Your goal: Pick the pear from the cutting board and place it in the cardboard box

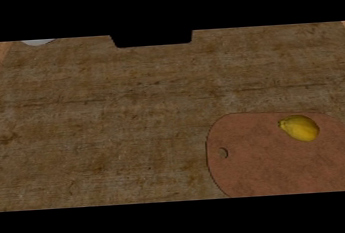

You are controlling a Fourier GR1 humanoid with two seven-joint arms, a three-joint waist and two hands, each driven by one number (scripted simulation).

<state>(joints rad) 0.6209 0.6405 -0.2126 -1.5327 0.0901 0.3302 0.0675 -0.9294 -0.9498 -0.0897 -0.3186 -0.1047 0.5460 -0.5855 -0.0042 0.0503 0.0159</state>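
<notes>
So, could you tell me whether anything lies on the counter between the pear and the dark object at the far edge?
Nothing visible does. The pear sits on the cutting board at lower right; bare counter runs to the dark object.

No part of the robot's body shows in the head view: neither forearm nor hand comes in over the desk point(116, 117), so there are no colours, shapes, cables, screws or markings of the robot that can be told here.
</notes>
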